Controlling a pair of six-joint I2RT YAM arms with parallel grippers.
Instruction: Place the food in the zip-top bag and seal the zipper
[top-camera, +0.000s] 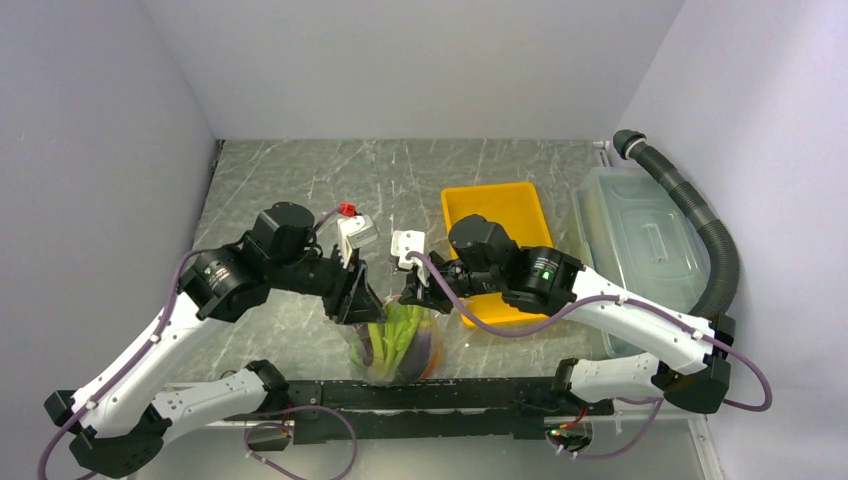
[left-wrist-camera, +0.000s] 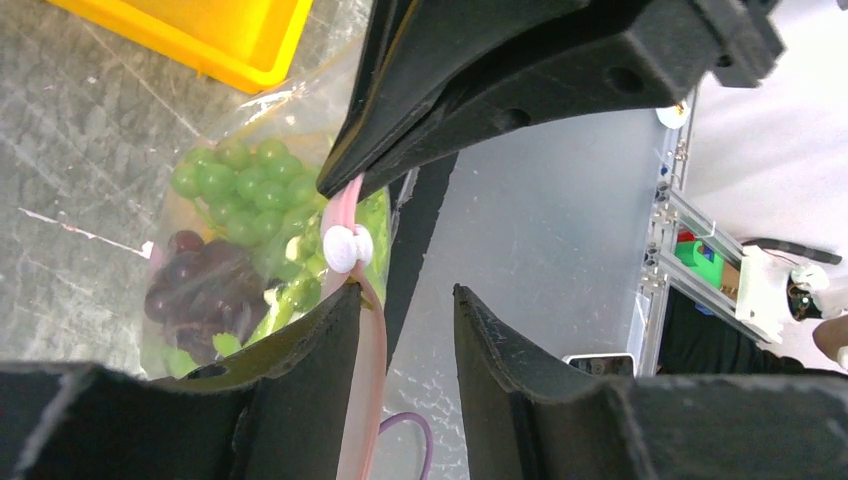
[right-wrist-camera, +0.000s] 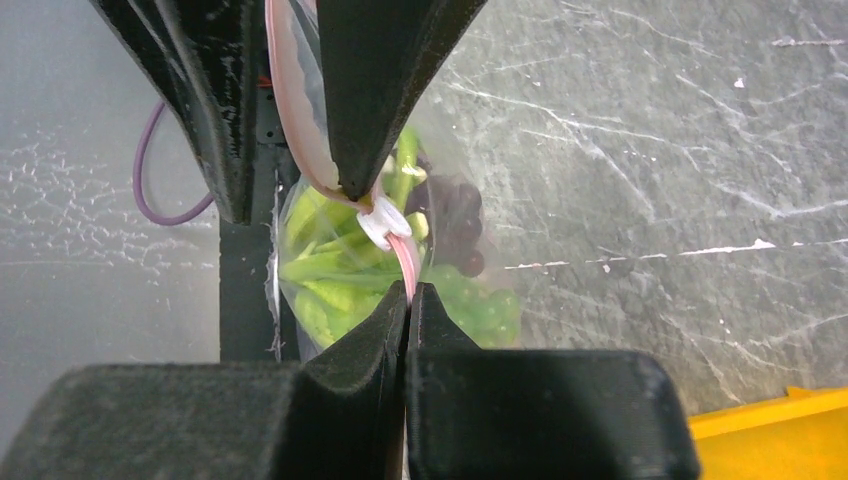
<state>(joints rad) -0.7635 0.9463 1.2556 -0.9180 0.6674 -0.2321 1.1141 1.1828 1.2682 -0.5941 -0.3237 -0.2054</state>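
Note:
The zip-top bag (top-camera: 402, 345) hangs near the table's front edge, held up by its mouth. It holds the food: green grapes (left-wrist-camera: 240, 185), purple grapes (left-wrist-camera: 200, 285) and green leafy pieces (right-wrist-camera: 330, 270). My right gripper (right-wrist-camera: 408, 288) is shut on the pink zipper (right-wrist-camera: 285, 110), just beside its white slider (right-wrist-camera: 383, 222). My left gripper (left-wrist-camera: 405, 290) is open, and the zipper (left-wrist-camera: 365, 380) lies against the inner face of one finger. The slider (left-wrist-camera: 347, 248) sits between the two grippers. In the top view the left gripper (top-camera: 365, 300) and right gripper (top-camera: 412, 295) meet above the bag.
The yellow tray (top-camera: 500, 215) lies behind the right arm. A translucent lidded bin (top-camera: 640, 240) and a black corrugated hose (top-camera: 715, 240) stand at the right. A black rail (top-camera: 450, 395) runs along the front edge under the bag.

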